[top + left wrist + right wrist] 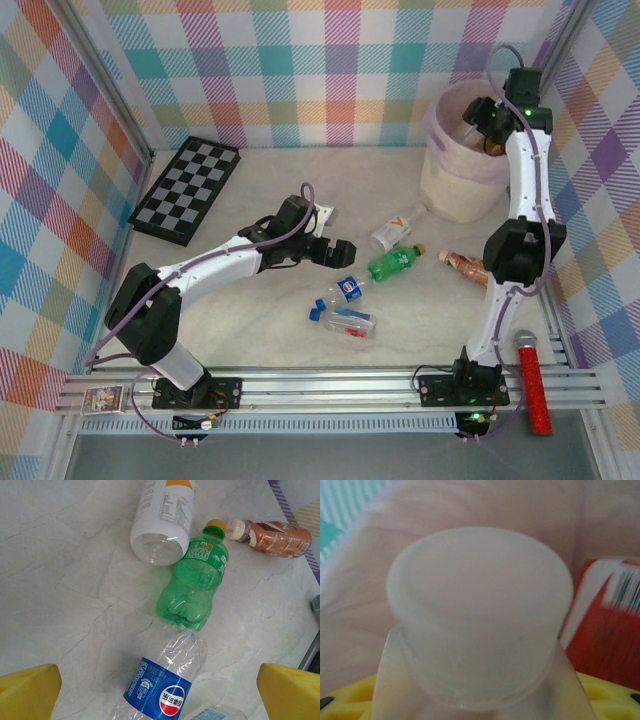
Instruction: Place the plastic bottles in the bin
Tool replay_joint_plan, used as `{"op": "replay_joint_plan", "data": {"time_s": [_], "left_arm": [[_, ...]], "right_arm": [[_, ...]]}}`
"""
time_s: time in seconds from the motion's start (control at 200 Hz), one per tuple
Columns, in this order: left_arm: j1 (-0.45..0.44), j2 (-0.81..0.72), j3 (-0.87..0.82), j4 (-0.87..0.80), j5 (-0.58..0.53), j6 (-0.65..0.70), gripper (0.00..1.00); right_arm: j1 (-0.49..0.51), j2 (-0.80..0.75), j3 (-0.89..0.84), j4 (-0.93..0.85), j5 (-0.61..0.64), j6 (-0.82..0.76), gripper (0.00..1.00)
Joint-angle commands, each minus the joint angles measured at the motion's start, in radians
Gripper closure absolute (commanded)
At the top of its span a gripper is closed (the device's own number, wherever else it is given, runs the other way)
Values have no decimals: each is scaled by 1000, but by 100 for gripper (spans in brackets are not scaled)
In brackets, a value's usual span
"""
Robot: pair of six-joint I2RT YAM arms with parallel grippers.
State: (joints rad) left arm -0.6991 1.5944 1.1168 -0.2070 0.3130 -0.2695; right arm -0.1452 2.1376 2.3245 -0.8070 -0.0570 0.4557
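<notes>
Left wrist view: your spread left gripper [159, 692] frames the clear blue-labelled bottle [161, 680], long axis up-frame; your right gripper [482, 122] pinches a white-capped clear bottle [480, 615] over the cream bin [445, 190].

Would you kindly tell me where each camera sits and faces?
Top external: above and behind, looking down at the table; left arm, right arm show.
Left wrist: looks down at the green bottle; open left gripper, fingertips in the corners.
Right wrist: over the bin, facing its liner; right gripper holds a white-capped bottle.
Shared: green bottle, top and left wrist.
</notes>
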Motion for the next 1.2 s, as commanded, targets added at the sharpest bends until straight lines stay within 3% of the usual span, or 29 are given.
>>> {"op": "replay_joint_plan", "data": {"time_s": [0.0,0.175,0.41,0.56,0.81,1.19], "left_arm": [[-15,-9,2,14,1,-7,0],[-14,-30,-17,6,-19,-2,0],[-14,-37,-28,-1,-33,6,0],[-15,-33,-22,-12,-34,15,0],[-16,-34,1,-78,-36,64,0],[-55,-57,20,-316,42,234,0]], "right_arm": [[-3,-64,-115,106,-147,255,56],[-7,-47,-68,89,-121,290,32],[-7,-14,193,-109,-16,141,15],[-7,-50,232,-171,42,49,0],[-7,-142,209,-248,70,-74,1],[36,-405,-66,-317,-55,-126,1]]}}
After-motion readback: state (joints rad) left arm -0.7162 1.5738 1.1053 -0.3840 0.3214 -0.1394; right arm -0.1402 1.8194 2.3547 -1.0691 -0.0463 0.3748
